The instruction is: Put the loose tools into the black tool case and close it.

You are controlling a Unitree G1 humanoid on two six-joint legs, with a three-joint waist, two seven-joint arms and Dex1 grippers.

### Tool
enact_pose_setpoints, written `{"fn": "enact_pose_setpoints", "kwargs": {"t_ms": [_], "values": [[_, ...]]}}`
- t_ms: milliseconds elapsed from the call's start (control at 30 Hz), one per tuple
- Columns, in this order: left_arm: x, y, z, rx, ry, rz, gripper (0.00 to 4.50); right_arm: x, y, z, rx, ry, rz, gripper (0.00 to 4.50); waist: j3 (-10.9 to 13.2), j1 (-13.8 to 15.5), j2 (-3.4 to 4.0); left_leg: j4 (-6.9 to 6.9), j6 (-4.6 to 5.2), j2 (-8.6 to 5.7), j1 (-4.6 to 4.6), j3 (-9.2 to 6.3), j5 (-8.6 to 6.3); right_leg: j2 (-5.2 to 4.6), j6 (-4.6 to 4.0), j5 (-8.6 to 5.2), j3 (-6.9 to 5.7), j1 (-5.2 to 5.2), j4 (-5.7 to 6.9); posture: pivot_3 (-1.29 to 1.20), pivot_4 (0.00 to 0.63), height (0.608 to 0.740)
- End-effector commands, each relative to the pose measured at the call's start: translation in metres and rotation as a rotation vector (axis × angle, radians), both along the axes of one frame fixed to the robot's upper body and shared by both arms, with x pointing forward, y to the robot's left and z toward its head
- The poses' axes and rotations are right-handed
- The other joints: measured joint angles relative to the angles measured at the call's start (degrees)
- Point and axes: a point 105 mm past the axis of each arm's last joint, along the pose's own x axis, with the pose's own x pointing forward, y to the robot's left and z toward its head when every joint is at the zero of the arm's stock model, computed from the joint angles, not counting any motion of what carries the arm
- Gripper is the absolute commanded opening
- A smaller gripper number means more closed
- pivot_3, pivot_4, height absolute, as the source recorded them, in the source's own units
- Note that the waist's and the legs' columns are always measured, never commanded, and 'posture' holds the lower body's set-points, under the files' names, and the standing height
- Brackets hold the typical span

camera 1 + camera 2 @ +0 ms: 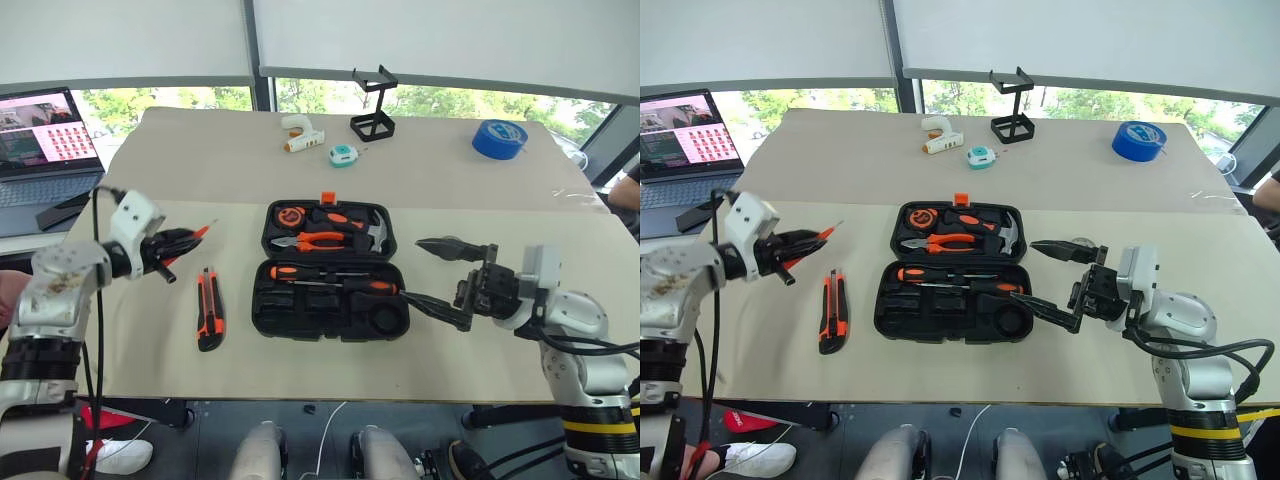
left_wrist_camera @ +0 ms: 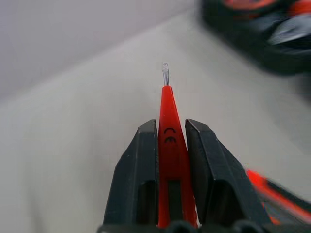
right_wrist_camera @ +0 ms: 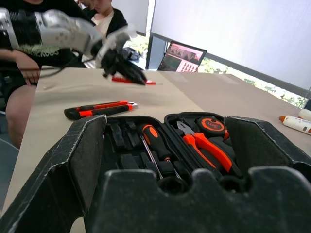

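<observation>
Beige table (image 1: 480, 330) under bright windows; laptop (image 1: 45, 135) well off to the left of the black tool case (image 1: 330, 272), glue gun, wire stand (image 1: 373, 105) & blue tape roll (image 1: 499, 138) beyond it. Case lies open mid-table: far half holds pliers (image 1: 318, 240), tape measure (image 1: 290, 216), hammer; near half holds two black-and-orange screwdrivers (image 1: 335, 279), other slots look unfilled. Small orange pen-like screwdriver (image 2: 167, 131) is clamped between the left gripper (image 1: 168, 253) fingers, held above the table left of the case, tip toward it. Utility knife (image 1: 209, 308) lies on the table just left of the case. Right gripper (image 1: 445, 280) is spread wide, nothing in it, at the case's right end. Judged abt half done: small screwdriver & knife to be stowed, lid to be shut.
</observation>
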Motion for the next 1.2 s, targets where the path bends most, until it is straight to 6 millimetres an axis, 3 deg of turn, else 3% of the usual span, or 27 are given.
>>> {"fn": "enact_pose_setpoints", "kwargs": {"t_ms": [33,200,300,433,667,1200], "values": [[-0.029,-0.056,0.001,0.078,0.072,-0.36,0.41,-0.005,-0.008,0.008,0.004,-0.01,-0.005,4.5,0.0,0.0,0.0,0.0,0.03,-0.02,0.02,0.06,-0.02,-0.03,0.01,-0.01,0.02,0.02,0.01,0.0,0.15,0.74],[-0.032,-0.111,-0.01,0.164,0.12,-0.513,0.41,-0.016,-0.015,0.0,-0.031,0.033,-0.001,4.5,0.0,-0.26,0.0,0.04,0.06,0.05,-0.07,0.02,-0.02,0.23,0.03,-0.02,0.05,-0.01,0.02,0.0,0.15,0.74],[-0.027,-0.125,-0.024,0.207,0.14,-0.527,0.41,-0.02,-0.017,0.0,-0.03,0.038,-0.011,4.5,0.0,-0.57,0.01,0.11,0.06,0.04,-0.07,-0.05,-0.02,0.29,0.04,-0.02,0.1,-0.02,0.07,0.0,0.15,0.74],[-0.02,-0.134,-0.039,0.275,0.151,-0.531,0.41,-0.025,-0.019,-0.003,-0.028,0.049,-0.019,4.5,0.01,-1.06,0.01,0.11,0.07,0.05,-0.02,-0.1,-0.03,0.35,0.04,-0.03,0.19,-0.03,0.1,0.0,0.15,0.74],[-0.007,-0.144,-0.038,0.3,0.091,-0.475,0.41,-0.028,-0.02,-0.005,-0.019,0.042,-0.035,4.5,0.01,-0.45,0.01,0.36,0.13,0.02,-0.18,-0.22,-0.06,0.3,0.08,-0.04,0.15,-0.03,0.12,0.0,0.15,0.74],[-0.028,-0.153,-0.061,0.316,0.19,-0.543,0.41,-0.025,-0.015,-0.003,-0.007,0.031,-0.036,4.5,0.01,-0.39,0.02,0.45,0.19,0.02,-0.19,-0.39,-0.1,0.29,0.11,-0.06,0.16,-0.01,0.17,0.0,0.15,0.74]]}}
